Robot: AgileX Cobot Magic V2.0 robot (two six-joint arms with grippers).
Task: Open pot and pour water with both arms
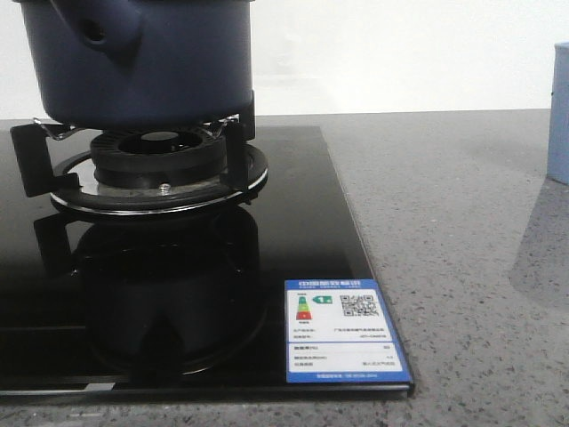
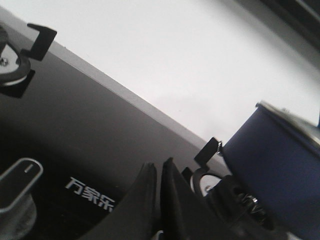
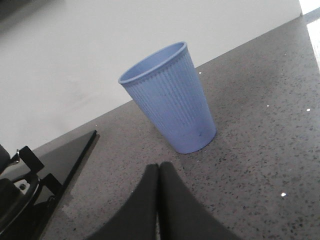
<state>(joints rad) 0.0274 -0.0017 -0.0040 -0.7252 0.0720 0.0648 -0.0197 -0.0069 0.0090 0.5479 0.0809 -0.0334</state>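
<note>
The dark navy-blue pot (image 1: 142,62) sits on the gas burner's black support (image 1: 160,165) at the back left of the front view, its handle stub with a small hole facing me. It also shows in the left wrist view (image 2: 280,165), with a grey rim on top. My left gripper (image 2: 159,167) is shut and empty above the black glass hob, a little short of the pot. My right gripper (image 3: 159,167) is shut and empty above the grey counter, just in front of a pale blue ribbed cup (image 3: 170,97). Neither gripper shows in the front view.
The black glass hob (image 1: 293,222) has a blue energy label (image 1: 342,329) at its front right corner. A second burner (image 2: 12,60) and a grey knob (image 2: 17,192) lie on the hob. The cup's edge shows at the far right (image 1: 558,116). A white wall stands behind.
</note>
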